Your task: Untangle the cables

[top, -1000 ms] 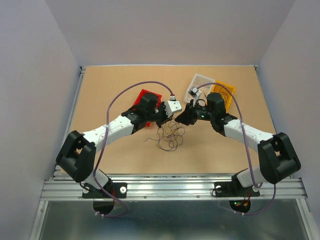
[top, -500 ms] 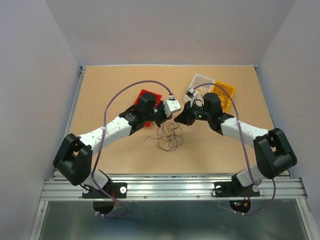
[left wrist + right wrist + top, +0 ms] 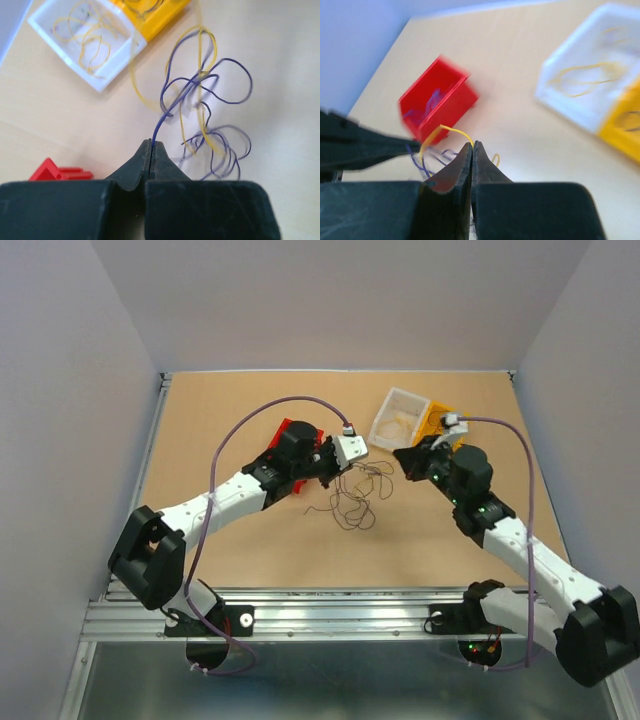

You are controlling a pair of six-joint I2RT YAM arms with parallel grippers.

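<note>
The cables (image 3: 357, 496) lie as a loose clump of thin blue-purple and yellow wires on the table between the two arms. In the left wrist view the clump (image 3: 205, 112) hangs just beyond the tips. My left gripper (image 3: 329, 469) (image 3: 151, 145) is shut on a blue-purple wire (image 3: 165, 107) that leads into the clump. My right gripper (image 3: 406, 460) (image 3: 472, 145) is shut on a yellow wire (image 3: 451, 130) that curves back toward the clump, to the right of it.
A red bin (image 3: 293, 430) (image 3: 437, 100) holding purple wires sits under the left arm. A white tray (image 3: 394, 416) (image 3: 107, 82) with yellow wires and an orange tray (image 3: 443, 420) (image 3: 160, 20) stand at the back right, near the right gripper.
My right arm has swung away to the right, drawing its yellow wire with it. The clump has stretched up and to the right. The left gripper has stayed nearly in place.
</note>
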